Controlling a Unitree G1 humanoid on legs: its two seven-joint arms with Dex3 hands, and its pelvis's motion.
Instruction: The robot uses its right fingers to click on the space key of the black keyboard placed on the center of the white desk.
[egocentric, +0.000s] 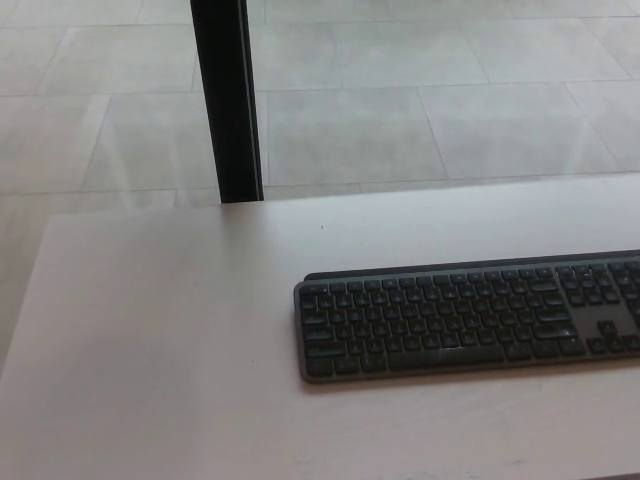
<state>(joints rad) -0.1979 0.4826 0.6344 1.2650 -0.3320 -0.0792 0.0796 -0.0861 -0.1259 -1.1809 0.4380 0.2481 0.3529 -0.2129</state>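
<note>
Neither robot hand shows up in the head view, left or right, so whether either one is spread wide, pinched narrow or holding something just can't be told. That also means there's no hand to measure places from, so positions here go by the robot's own sides.

The black keyboard (470, 318) lies flat on the white surface (150, 330), over toward the robot's right, and its right end runs out past the picture's edge. Its left end stops roughly mid-picture. It sits a bit closer to the near edge of the surface than to the far edge, long side running roughly parallel to both. The space key (440, 354) is the long bar in the bottom row, and nothing is touching it. No key looks pressed, though the keys are small and a bit blurry, so legends can't be read. A cluster of arrow keys (608, 335) shows near the picture's right edge.

The rest of the surface, on the robot's left, is bare white, with one tiny dark speck (322, 227) beyond the keyboard's far left corner.

Past the far edge there's a black vertical post (226, 100) rising from just behind the surface, and a grey tiled floor (420, 110) all around it.
</note>
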